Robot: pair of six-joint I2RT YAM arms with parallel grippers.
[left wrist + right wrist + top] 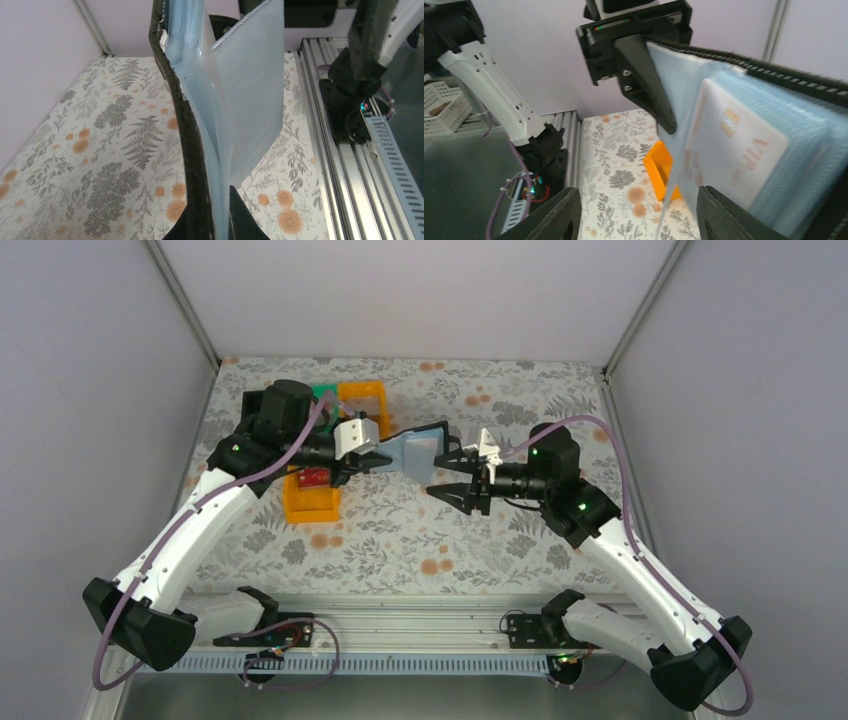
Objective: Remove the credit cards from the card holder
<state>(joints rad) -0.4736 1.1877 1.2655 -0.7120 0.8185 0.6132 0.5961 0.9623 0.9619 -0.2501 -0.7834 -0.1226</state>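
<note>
My left gripper [378,456] is shut on the card holder [416,449] and holds it open in the air over the middle of the table. In the left wrist view the holder's black cover [180,110] and pale blue sleeves [250,85] rise from between the jaws [220,220]. My right gripper [452,476] is partly open and closing on the holder's free edge. In the right wrist view [639,212] the holder [804,115] fills the right side. A whitish card with red lettering [736,145] sits in a sleeve, just above the right finger [734,215]. A red card [313,477] lies in an orange tray.
An orange tray [310,502] stands under the left wrist and shows in the right wrist view [658,167]. A second orange tray [362,400] and a green tray [322,392] stand at the back left. A metal rail [350,165] runs along the near edge.
</note>
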